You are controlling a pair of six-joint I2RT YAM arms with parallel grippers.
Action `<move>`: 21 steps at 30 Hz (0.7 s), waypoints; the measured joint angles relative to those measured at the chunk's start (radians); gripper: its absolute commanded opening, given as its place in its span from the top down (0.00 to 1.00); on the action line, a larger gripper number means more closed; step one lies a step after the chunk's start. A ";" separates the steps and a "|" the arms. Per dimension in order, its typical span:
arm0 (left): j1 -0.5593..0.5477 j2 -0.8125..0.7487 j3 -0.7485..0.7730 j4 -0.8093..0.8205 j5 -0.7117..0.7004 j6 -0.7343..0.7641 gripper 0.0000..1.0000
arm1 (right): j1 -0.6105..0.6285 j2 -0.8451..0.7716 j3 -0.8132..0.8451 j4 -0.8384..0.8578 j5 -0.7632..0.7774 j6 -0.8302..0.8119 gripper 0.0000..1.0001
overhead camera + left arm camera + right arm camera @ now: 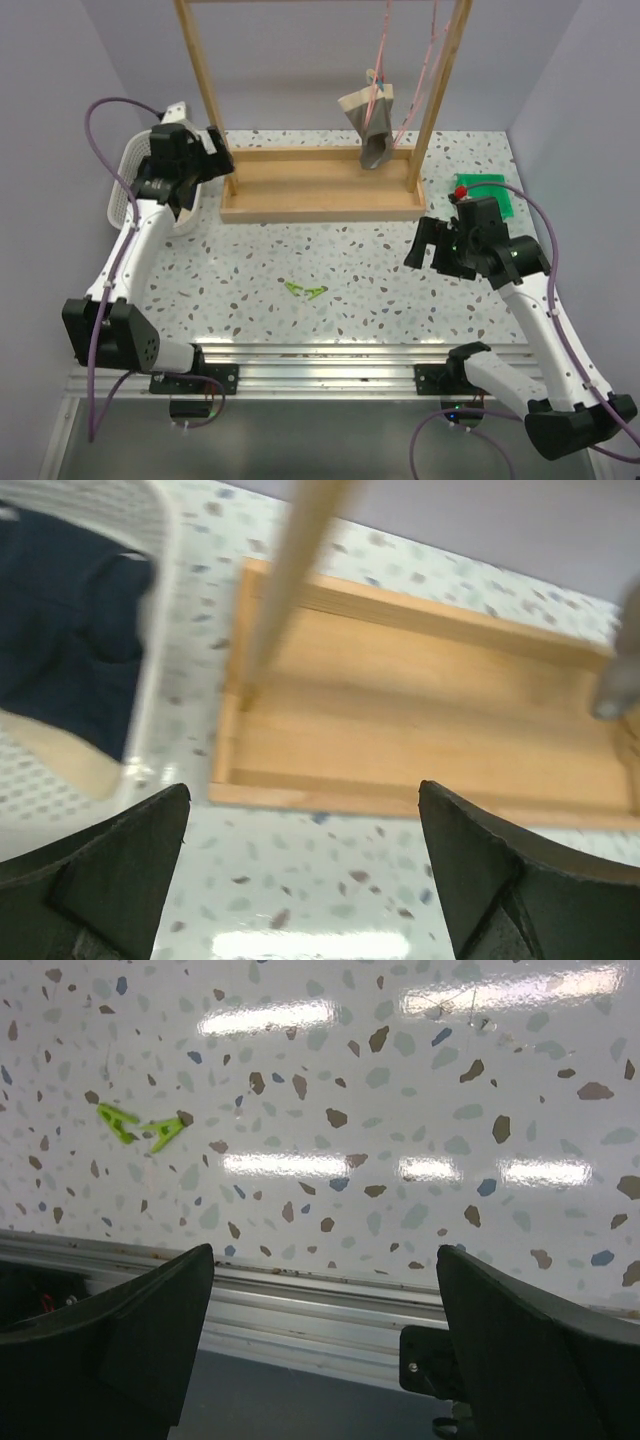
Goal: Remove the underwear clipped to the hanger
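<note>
Grey underwear [377,140] hanging, navy underwear [60,650] inside basket [160,630]

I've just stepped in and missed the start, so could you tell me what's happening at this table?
Two robot arms are taking underwear off a pink hanger on the wooden rack. The navy pair lies in the white basket, near the open, empty left gripper. The grey pair hangs from the hanger. The right gripper, also open and empty, hovers over the table, where two green clips lie.
</note>
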 measured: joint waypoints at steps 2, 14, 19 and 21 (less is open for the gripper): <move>-0.101 -0.071 -0.049 -0.002 0.071 -0.001 0.00 | 0.001 -0.001 -0.029 0.027 -0.009 -0.014 0.07; -0.247 -0.359 -0.322 -0.108 0.179 -0.087 0.00 | 0.366 0.396 -0.010 0.090 -0.024 -0.113 0.07; -0.247 -0.446 -0.319 -0.177 0.135 -0.087 0.00 | 0.507 0.629 0.193 0.097 0.030 -0.239 0.02; -0.247 -0.473 -0.319 -0.203 0.126 -0.088 0.00 | 0.558 0.693 0.242 0.111 0.038 -0.315 0.02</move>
